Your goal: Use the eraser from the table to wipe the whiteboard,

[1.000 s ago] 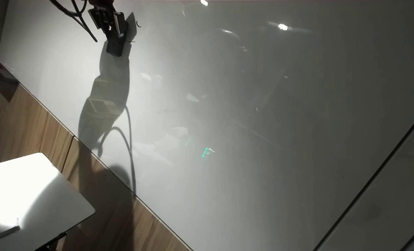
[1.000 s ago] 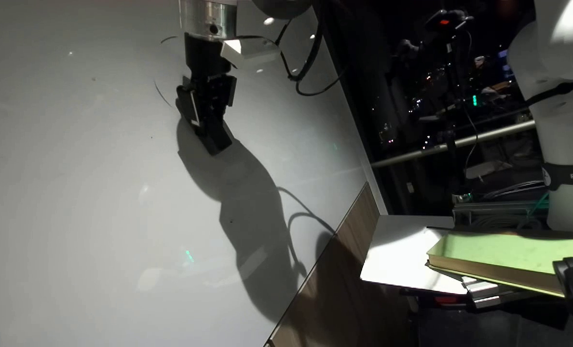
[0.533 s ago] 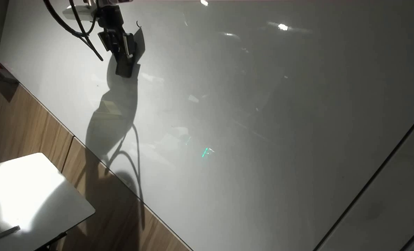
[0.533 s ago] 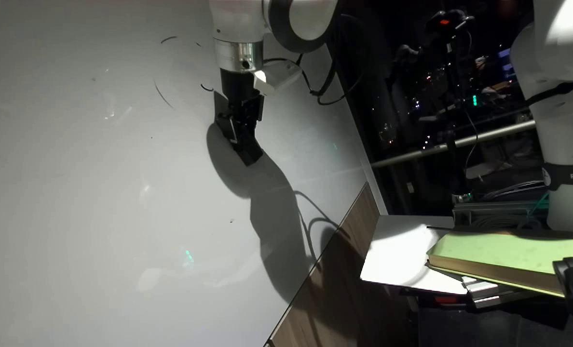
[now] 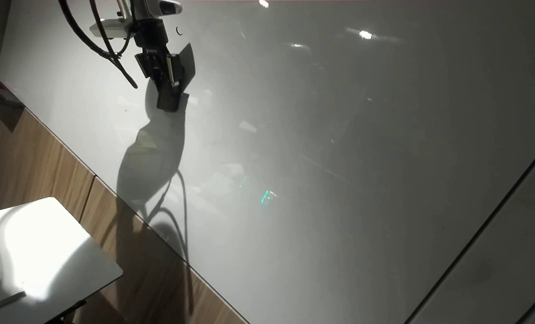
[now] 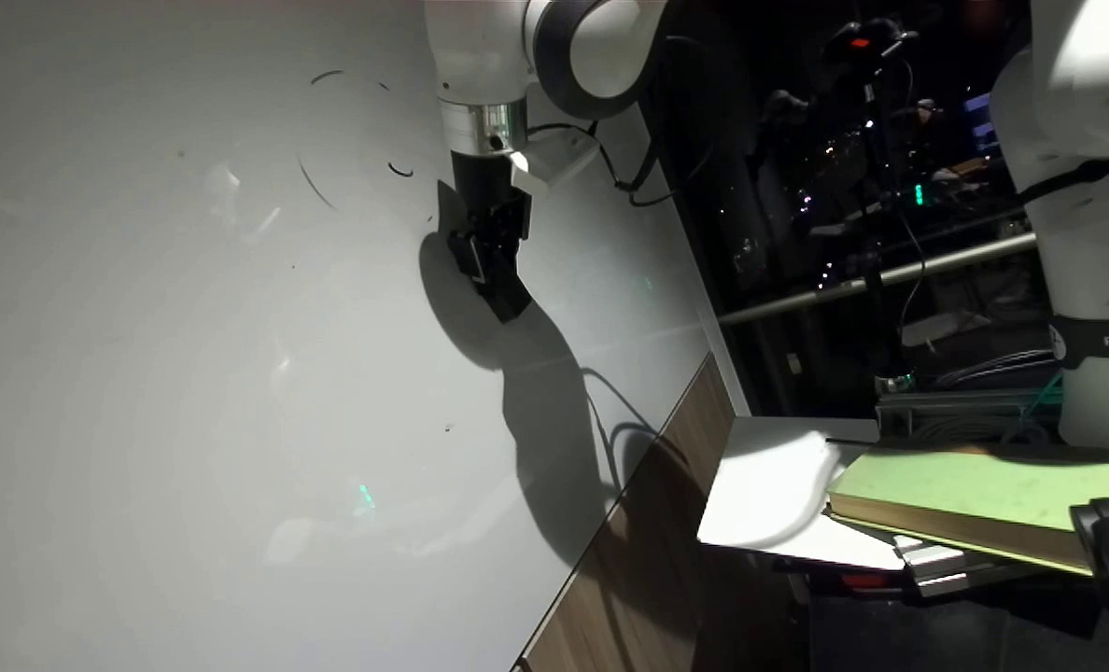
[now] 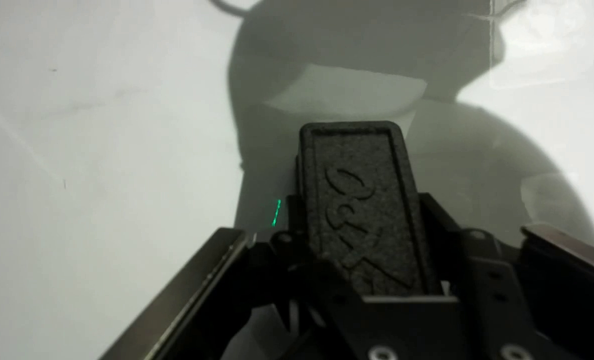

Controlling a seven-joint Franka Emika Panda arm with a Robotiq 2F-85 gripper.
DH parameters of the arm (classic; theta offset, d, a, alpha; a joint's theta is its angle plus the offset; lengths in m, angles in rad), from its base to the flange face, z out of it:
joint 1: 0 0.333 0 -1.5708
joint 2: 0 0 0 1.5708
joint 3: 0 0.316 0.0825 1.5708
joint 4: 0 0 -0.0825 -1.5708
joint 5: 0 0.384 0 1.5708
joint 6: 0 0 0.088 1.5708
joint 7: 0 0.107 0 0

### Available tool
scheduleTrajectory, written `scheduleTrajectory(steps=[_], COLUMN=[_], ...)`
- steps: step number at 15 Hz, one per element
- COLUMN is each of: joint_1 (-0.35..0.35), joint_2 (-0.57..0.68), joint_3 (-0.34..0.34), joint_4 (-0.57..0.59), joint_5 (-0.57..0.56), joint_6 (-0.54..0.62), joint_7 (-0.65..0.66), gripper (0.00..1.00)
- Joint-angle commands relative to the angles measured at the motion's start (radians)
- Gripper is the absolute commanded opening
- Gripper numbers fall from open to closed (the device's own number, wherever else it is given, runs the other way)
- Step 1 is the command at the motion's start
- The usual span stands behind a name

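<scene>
Your black two-fingered gripper [image 7: 361, 220] clamps dark-grey oblong eraser [image 7: 354, 155] by its long sides, grooved face showing in wrist view. You have eraser right up at large glossy pale-grey whiteboard [image 6: 190, 392]; cannot tell if touching. Broad dark shadow [image 6: 559, 457] spreads across whiteboard beside eraser. Thin black curved stroke [image 6: 400, 172] near your gripper. White flat-topped desk [image 5: 71, 258] well apart, thick pale-green block [image 6: 975, 490] hiding part of it.

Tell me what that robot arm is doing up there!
The robot arm has its gripper shut on a dark eraser, holding it at the big whiteboard. Its job is to wipe the board. I can't quite tell whether the eraser is pressing on it. The job doesn't look finished: a few thin dark lines are left there.
</scene>
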Motion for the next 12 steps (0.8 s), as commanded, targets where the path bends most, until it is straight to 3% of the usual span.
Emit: scheduleTrajectory(steps=[1, 12], joint_1=[-0.002, 0.033], joint_2=[0.041, 0.093], joint_3=[-0.01, 0.024], joint_4=[0.136, 0.444], joint_5=[0.009, -0.003], joint_6=[-0.019, -0.245], joint_7=[-0.008, -0.008], gripper=[0.31, 0.31])
